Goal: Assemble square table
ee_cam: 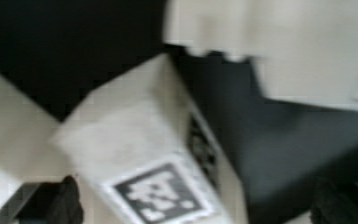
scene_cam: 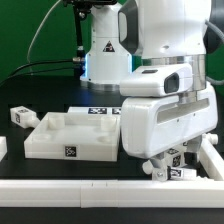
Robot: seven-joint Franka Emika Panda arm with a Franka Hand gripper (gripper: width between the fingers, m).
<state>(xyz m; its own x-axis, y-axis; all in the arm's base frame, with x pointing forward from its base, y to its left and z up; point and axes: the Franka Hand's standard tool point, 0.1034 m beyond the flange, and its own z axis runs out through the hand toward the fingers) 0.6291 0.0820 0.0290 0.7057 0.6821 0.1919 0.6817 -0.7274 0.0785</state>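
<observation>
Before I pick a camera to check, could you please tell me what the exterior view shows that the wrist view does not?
Only the exterior view: the square tabletop, a lone leg on the exterior view's left, and the long bar. Only the wrist view: the open claw flanking a leg's tag close up. Both: a tagged leg by the claw.

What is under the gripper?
A stubby white plastic tagged leg lies under the open two-finger gripper. The white arm hides part of that spot in the exterior view.
</observation>
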